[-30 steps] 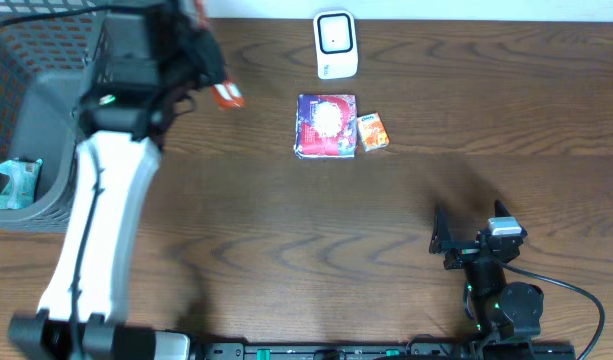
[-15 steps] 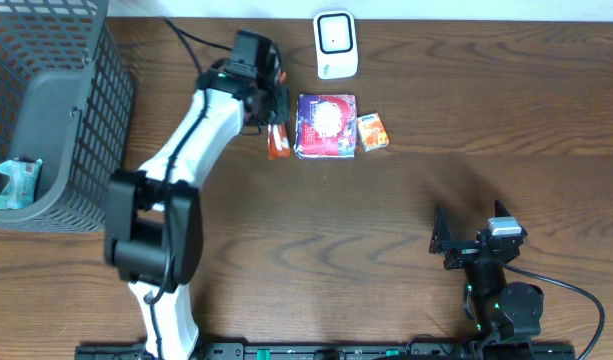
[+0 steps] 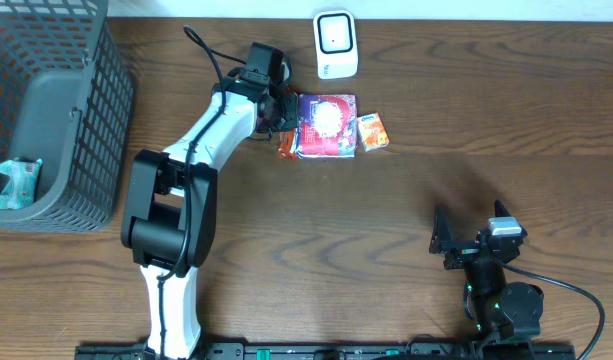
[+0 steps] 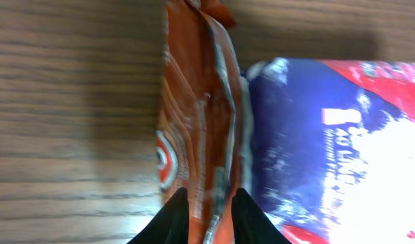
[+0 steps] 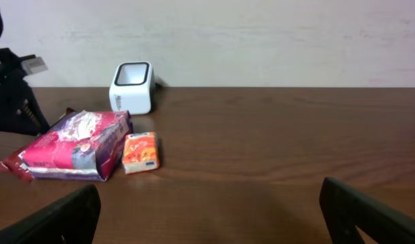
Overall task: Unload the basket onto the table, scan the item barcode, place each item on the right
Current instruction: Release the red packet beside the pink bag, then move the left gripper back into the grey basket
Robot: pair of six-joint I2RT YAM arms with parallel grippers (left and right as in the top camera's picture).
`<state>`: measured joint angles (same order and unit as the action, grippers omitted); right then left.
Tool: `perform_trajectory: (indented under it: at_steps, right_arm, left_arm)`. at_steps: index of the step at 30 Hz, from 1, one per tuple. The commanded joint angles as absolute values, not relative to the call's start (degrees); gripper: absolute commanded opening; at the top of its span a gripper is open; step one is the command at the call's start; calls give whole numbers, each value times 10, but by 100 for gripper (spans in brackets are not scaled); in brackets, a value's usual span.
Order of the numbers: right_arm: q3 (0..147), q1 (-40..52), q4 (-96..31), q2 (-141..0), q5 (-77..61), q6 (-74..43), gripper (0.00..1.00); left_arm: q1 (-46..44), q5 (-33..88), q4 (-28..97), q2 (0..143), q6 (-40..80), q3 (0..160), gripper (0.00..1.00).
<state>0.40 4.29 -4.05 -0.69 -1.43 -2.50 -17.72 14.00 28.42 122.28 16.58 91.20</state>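
An orange-red snack packet lies flat on the table against the left edge of a blue-and-red bag. My left gripper is right over it. In the left wrist view its black fingertips stand slightly parted astride the near end of the packet, beside the bag. The white barcode scanner stands just behind the bag at the table's far edge. My right gripper rests wide open near the front right, nothing between its fingers.
A small orange box lies to the right of the bag. A grey mesh basket at the far left holds a light wrapped item. The scanner and the box also show in the right wrist view.
My left arm swung from beside the basket to the bag, bringing the packet down onto the table next to it. Its jaws have parted a little. The right arm has not moved.
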Motion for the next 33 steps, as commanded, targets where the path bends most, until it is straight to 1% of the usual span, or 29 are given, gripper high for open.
perform_trajectory:
  at_steps: [1,4,8,12,14,16,17,22,23,24,25,27,29,33]
  right_arm:
    - [3,42,-43,-4,-10,-21,99]
    - [3,42,-43,-4,-10,-21,99]
    - [3,42,-43,-4,-10,-21,99]
    - [3,42,-43,-4,-10,-21,99]
    - [3,42,-43,-4,-10,-21,99]
    - [3,42,-43,-4,-10,-21,99]
    - [3,42,-43,-4,-10,-21,99]
    - [3,42,-43,-4,-10,-21,99]
    - [3,42,-43,-4,-10,-21,99]
    - [3,42,-43,-4,-10,-21,99]
    - [3,42,-43,-4,-10,-21,99]
    - [3,42,-43,-4,-10,-21,99]
    - [3,42,-43,-4,-10,-21,99]
    - [3,42,-43,-4,-10,-21,99]
  left_arm:
    - [-196,180,282,1227,183,909,27]
    - [-197,180,282,1206,183,915,29]
    - [-186,180,279,1145,183,921,36]
    - [-162,180,259,1049,183,922,47]
    - [-144,179,246,994,182,922,50]
    - [-124,176,231,945,183,922,57]
    - [-111,169,224,919,182,921,59]
    - [-33,69,213,814,176,921,61]
    - [-15,44,213,799,176,921,62]
    - [2,19,213,788,176,921,66]
    - [42,-47,212,770,176,921,66]
    - [87,-109,211,761,176,921,66]
    - [130,-137,211,761,176,921,66]
    - [233,-141,230,793,163,921,67]
